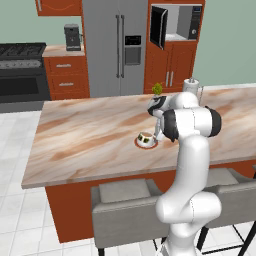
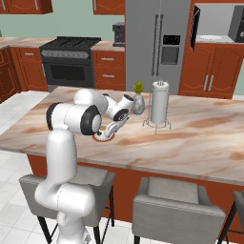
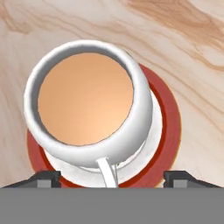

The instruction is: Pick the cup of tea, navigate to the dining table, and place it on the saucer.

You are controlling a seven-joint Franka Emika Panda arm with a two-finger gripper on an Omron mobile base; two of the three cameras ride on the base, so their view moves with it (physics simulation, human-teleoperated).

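Cup of tea (image 3: 87,103) sits on saucer (image 3: 168,118), end effector (image 3: 111,177) spread apart; paper-towel holder (image 2: 159,102) nearby.

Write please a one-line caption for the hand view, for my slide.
Seen from above, the cup of tea sits on the saucer on the dining table, open gripper fingertips either side.

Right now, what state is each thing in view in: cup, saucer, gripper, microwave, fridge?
White cup of brown tea: upright, full, standing on the saucer.
Red-rimmed white saucer: flat on the marble dining table, cup on it.
Gripper: open, fingers wide of the cup.
Microwave: door open.
Steel fridge: doors closed.
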